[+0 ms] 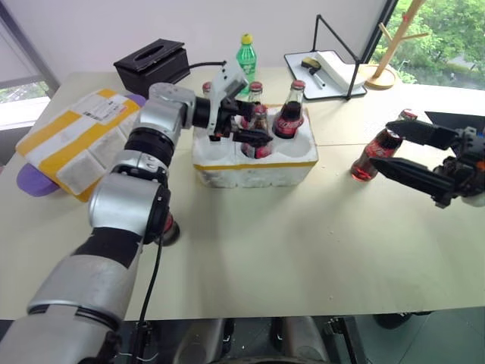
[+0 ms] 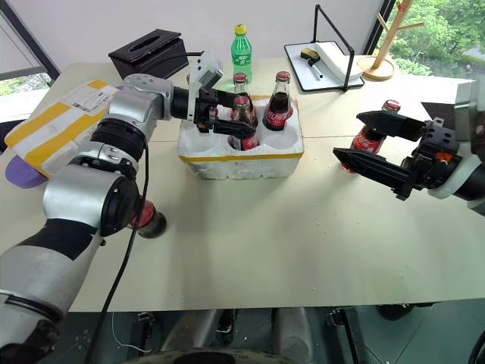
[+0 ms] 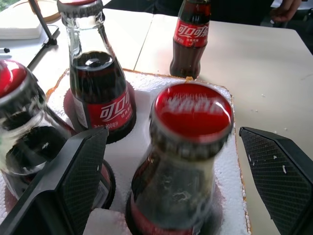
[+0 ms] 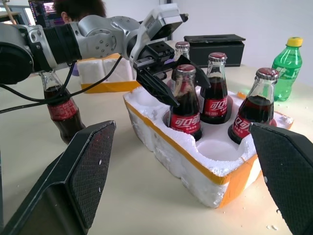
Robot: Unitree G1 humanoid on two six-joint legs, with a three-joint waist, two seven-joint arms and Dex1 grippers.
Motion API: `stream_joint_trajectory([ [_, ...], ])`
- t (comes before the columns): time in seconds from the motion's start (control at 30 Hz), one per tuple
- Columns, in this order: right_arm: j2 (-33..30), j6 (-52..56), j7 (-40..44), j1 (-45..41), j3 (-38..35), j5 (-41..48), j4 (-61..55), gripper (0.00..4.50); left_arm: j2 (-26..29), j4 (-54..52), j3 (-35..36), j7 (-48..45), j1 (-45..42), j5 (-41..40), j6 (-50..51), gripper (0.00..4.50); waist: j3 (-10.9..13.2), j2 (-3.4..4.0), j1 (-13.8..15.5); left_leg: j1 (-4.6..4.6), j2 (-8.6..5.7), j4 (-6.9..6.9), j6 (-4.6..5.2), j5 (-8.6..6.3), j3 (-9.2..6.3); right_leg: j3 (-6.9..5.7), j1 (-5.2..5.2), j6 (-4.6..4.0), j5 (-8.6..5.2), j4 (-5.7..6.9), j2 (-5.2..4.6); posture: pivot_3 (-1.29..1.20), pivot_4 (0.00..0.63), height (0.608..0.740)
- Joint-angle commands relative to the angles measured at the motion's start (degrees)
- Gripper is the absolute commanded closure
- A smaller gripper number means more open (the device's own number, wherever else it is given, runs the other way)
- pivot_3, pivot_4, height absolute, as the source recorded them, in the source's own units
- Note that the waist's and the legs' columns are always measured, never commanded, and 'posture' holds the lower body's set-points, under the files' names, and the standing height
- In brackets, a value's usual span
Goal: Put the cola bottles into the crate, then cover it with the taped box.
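Note:
The crate (image 1: 254,171) stands mid-table with several cola bottles upright in its wells. My left gripper (image 1: 256,121) is open, one finger on each side of the front-middle bottle (image 3: 188,147), and the pads stand clear of the glass. One cola bottle (image 1: 375,155) stands on the table to the right, well beyond and below the tips of my open right gripper (image 1: 381,145), which has nothing between its fingers in the right wrist view. Another cola bottle (image 4: 61,110) stands on the table by my left elbow. The taped box (image 1: 76,140) lies at the far left.
A black tissue box (image 1: 151,64) and a green plastic bottle (image 1: 245,54) stand behind the crate. A black wire-framed tray (image 1: 333,68) and a wooden stand (image 1: 386,61) are at the back right. The taped box rests on a purple object (image 1: 34,182).

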Motion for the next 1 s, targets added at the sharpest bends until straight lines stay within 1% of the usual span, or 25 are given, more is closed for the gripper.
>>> stream_joint_trajectory([
  [0.03,0.1,-1.35,0.32,-1.22,-0.37,-0.4,0.55,0.0,1.27,-0.25,1.51,-0.12,-1.87,-0.9,0.01,0.03,0.0,-0.01,0.0,0.0,0.0,0.0,0.0,0.0,0.0,0.0,0.0,0.0,0.0,0.0,0.0,0.0,0.15,0.736],
  [0.17,-0.14,-1.59,0.75,-2.04,0.42,-0.68,1.47,0.0,2.64,0.25,2.61,-1.54,-4.13,-1.79,2.33,0.03,0.01,-0.01,-0.05,-0.01,0.0,0.0,0.0,0.0,0.0,0.0,-0.02,0.0,0.0,0.0,0.01,0.0,0.15,0.736],
  [0.37,-0.03,-1.5,1.57,-2.53,0.87,-0.93,2.25,0.0,5.24,-0.43,4.65,-7.47,-8.4,-4.09,9.38,0.03,0.06,-0.1,0.0,-0.04,0.0,0.0,0.01,0.0,0.0,-0.02,-0.04,0.0,0.0,-0.01,0.02,0.0,0.15,0.736],
  [0.5,-0.27,-1.39,2.55,-3.61,2.29,-1.56,3.44,0.0,8.62,-2.6,7.18,-11.53,-14.42,-7.35,16.46,0.03,0.12,-0.2,-0.13,-0.05,-0.01,0.01,0.01,-0.01,0.01,-0.02,-0.05,0.01,0.0,0.0,0.03,0.0,0.15,0.736],
  [0.6,-0.23,-1.54,3.01,-4.85,3.66,-2.2,4.65,0.0,11.57,-5.52,6.53,-14.23,-15.58,-7.74,18.42,0.03,0.13,-0.21,-0.16,-0.06,0.01,0.01,0.01,-0.01,0.01,-0.02,-0.08,0.01,0.0,0.01,0.05,0.0,0.15,0.736],
  [0.7,-0.02,-1.71,3.47,-5.81,4.93,-2.87,5.3,0.0,18.68,-14.5,2.82,-15.45,-13.4,-11.96,21.89,0.03,0.11,-0.14,-0.55,-0.03,0.02,-0.01,0.01,0.0,0.01,0.0,-0.08,0.01,0.0,0.01,0.05,0.0,0.15,0.736],
  [0.8,-0.1,-2.1,4.47,-6.15,5.98,-3.98,5.67,0.0,26.71,-24.55,-0.66,-15.46,-9.06,-17.7,25.82,0.03,0.1,-0.11,-1.2,-0.04,0.07,-0.06,-0.02,0.01,0.0,0.05,-0.14,0.0,0.0,0.02,0.07,0.0,0.15,0.736],
  [0.87,-0.59,-3.0,6.12,-5.98,7.26,-5.95,6.25,0.0,36.89,-35.85,-2.19,-15.46,-1.05,-23.15,27.57,0.03,0.08,-0.06,-1.57,-0.04,0.07,-0.08,-0.06,0.02,-0.01,0.1,-0.15,0.0,-0.01,0.03,0.02,0.0,0.15,0.736],
  [0.93,-1.18,-3.71,7.94,-6.16,8.24,-7.46,7.03,0.0,45.65,-45.26,-1.04,-15.46,7.66,-27.77,29.8,0.03,0.05,-0.01,-2.1,-0.01,0.06,-0.12,-0.32,0.16,0.01,0.38,-0.21,0.0,-0.01,0.02,0.01,0.0,0.15,0.736],
  [1.0,-1.61,-4.11,9.49,-6.52,8.71,-8.41,7.84,0.0,50.66,-51.02,1.42,-15.46,14.03,-30.75,31.89,0.03,0.09,-0.08,-1.63,0.0,0.03,-0.15,-0.43,0.2,-0.02,0.73,-0.38,-0.01,-0.01,0.1,0.17,0.0,0.15,0.736],
])
